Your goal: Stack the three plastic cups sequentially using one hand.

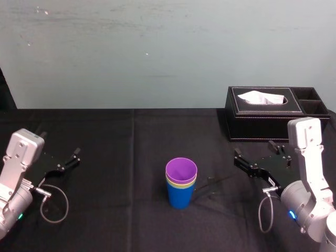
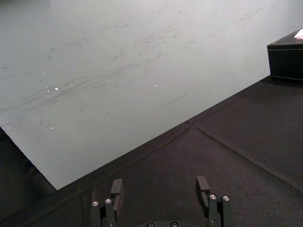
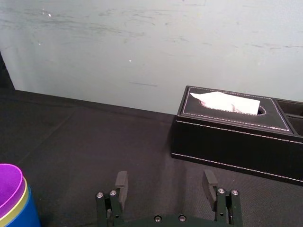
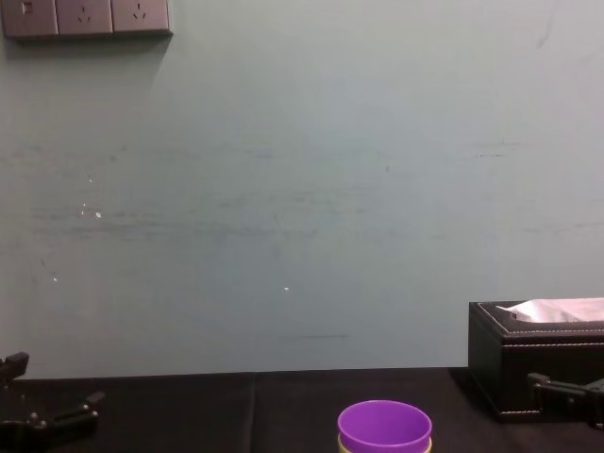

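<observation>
The two black fingers (image 3: 121, 182) of the right gripper (image 3: 164, 182) stand wide apart and hold nothing, low over the black cloth-covered table (image 1: 131, 131), to the right of the cups and well apart from them. The left gripper (image 2: 160, 188) also has its fingers spread and empty, low over the cloth at the table's left side. Any lettering on either gripper body is too small to make out. Between the arms, near the table's middle, the three cups stand nested and upright. The smooth tapered blue plastic cup (image 1: 181, 198) is outermost and rests on the cloth. The yellow-green plastic cup (image 1: 180, 185) shows as a thin band of rim inside it, and the purple plastic cup (image 1: 181, 169) sits innermost with its rim highest. Bare cloth lies between each gripper and this stack. Behind the right gripper, at the far right of the table, sits a black leather tissue box (image 1: 262, 126) with white stitching. A white tissue (image 1: 260, 97) pokes up from its slot, and two open compartments (image 1: 312, 101) are at its right end. A grey cable (image 1: 52, 205) loops beside the left arm. Wall sockets (image 4: 85, 17) sit high on the scuffed pale wall.
</observation>
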`<state>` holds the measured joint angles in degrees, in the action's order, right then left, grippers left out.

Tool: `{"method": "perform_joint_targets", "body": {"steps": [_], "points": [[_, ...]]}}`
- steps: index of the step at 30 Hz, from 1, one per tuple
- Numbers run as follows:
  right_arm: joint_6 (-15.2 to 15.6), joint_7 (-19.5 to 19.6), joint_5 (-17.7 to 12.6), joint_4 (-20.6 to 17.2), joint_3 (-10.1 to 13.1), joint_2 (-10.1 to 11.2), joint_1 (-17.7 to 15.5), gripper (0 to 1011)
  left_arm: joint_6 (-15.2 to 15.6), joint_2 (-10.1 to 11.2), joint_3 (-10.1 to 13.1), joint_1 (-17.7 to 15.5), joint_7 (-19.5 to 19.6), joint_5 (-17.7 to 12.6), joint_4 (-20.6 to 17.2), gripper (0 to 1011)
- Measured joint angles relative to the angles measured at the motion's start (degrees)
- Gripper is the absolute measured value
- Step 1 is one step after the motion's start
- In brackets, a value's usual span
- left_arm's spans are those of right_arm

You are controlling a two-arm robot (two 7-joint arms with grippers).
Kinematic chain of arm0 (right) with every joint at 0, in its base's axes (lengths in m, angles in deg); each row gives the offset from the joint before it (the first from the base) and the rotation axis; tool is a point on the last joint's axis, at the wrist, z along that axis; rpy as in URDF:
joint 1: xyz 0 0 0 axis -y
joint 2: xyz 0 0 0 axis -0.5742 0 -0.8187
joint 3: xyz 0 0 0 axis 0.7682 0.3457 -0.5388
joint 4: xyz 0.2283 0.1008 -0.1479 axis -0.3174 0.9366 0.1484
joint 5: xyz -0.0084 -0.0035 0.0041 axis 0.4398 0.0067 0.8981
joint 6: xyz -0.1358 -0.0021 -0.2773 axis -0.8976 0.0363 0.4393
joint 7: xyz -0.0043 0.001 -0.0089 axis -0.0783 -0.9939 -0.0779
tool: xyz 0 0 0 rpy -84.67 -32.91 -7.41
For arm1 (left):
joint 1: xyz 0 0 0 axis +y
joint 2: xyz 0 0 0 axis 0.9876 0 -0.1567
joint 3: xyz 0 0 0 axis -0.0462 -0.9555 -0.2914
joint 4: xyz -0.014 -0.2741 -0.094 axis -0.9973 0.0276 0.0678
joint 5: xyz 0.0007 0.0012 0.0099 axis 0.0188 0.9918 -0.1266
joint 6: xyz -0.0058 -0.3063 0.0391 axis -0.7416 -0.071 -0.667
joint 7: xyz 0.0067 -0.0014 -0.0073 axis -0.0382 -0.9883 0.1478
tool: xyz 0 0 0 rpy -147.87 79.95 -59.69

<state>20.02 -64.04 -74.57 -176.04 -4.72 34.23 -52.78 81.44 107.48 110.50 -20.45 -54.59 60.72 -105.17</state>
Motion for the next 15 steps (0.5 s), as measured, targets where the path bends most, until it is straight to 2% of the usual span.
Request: {"method": "perform_joint_targets", "body": {"steps": [15], "points": [[0.0,0.0,0.0,0.0,0.0,0.0,0.0,1003,0.0,0.0,0.0,0.0,0.0,0.0,0.0,1000]]}}
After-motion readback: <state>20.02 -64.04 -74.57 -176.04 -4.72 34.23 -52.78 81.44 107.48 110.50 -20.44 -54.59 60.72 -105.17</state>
